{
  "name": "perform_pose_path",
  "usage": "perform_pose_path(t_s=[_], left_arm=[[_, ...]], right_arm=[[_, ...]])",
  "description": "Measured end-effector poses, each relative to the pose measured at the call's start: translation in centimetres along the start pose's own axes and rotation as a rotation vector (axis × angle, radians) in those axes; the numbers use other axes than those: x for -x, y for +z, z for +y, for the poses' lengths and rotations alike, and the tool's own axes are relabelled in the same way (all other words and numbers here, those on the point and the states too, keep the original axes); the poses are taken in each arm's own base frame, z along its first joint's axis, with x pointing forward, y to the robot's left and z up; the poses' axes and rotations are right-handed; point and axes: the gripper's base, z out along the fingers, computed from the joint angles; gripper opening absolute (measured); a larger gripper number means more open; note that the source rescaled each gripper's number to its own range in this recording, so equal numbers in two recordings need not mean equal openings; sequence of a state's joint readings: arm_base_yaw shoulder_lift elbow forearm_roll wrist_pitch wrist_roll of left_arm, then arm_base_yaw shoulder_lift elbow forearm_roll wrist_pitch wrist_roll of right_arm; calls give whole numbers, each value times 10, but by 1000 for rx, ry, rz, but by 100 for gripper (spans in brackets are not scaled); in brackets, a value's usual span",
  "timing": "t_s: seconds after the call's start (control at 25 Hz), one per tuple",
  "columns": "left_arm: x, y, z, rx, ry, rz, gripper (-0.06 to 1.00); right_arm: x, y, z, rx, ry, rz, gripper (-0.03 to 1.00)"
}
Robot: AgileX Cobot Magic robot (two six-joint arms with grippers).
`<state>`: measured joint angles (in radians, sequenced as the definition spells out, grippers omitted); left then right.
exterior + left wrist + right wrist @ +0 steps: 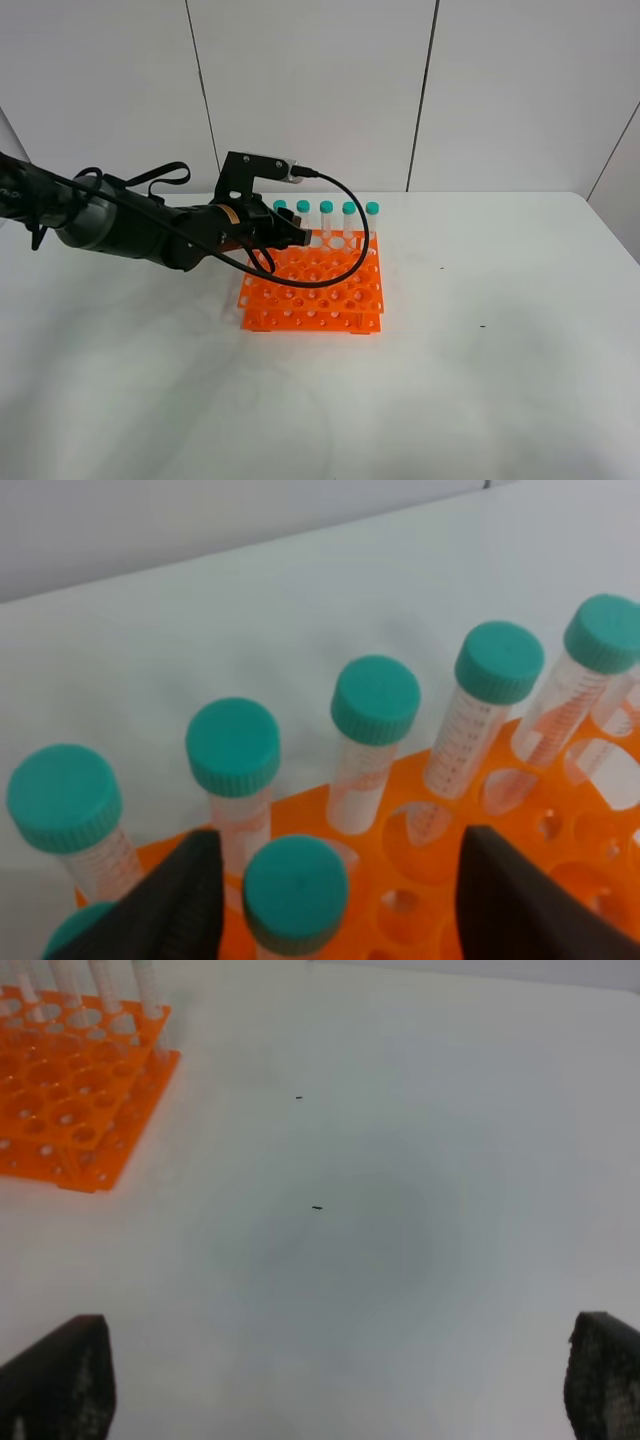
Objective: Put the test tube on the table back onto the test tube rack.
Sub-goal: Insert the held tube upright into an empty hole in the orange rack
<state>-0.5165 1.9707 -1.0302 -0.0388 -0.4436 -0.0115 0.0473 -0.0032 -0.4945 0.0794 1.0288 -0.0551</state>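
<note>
Left fingers (335, 900): spread apart, with nothing clamped. In the left wrist view, both dark pads (185, 900) flank one teal-capped test tube (295, 892). A clear gap shows between its cap and each pad. The tube stands upright in a hole of the orange test tube rack (410, 905).

Beyond the fingertips stands a row of five other teal-capped tubes (375, 702) in the far row of the rack. Each is upright, and the printed graduations on their clear bodies are visible. A further teal cap (75, 935) shows at the frame edge, outside one pad; its tube body is hidden.

In the exterior high view, the left gripper (285, 235) sits over the far left part of the rack (320, 290), just in front of the far row of tubes (326, 210). The arm body hides the flanked tube in this view. The rack rests on the white surface (480, 380).

Right fingers (340, 1385): set wide apart, with nothing between them. Only the two dark tips (60, 1380) enter the right wrist view, at opposite sides of the frame. Bare surface (400, 1260) lies between and beyond them, marked by two small dark specks (317, 1207). The rack (70, 1100) lies well apart from these fingers, past one tip. The right arm is not seen in the exterior high view.
</note>
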Motion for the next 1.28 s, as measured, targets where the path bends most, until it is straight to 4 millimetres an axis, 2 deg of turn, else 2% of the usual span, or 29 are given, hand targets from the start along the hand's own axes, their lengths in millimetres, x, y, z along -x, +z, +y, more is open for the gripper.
perform_pose_path(t_s=[0.16,0.28,0.52,0.68,0.76,0.96,1.28], left_arm=[[6,-5,-1,-2,-22,5,71],[17,-12,-1,-4,-27,-19,72],[56,-40,-3,-17,-8,-124,73],[77,-63,-5,-26,22,-124,91],[78,-72,-3,-19,23,-51,97],[74,-88,10,25,3,214,100],[82,-106,49,132,-82,546,100]], right_arm=[[0,0,0,0,0,0,100],[0,0,0,0,0,0,100],[0,0,0,0,0,0,100],[0,0,0,0,0,0,100],[0,0,0,0,0,0,100],[0,0,0,0,0,0,100],[0,0,0,0,0,0,100]])
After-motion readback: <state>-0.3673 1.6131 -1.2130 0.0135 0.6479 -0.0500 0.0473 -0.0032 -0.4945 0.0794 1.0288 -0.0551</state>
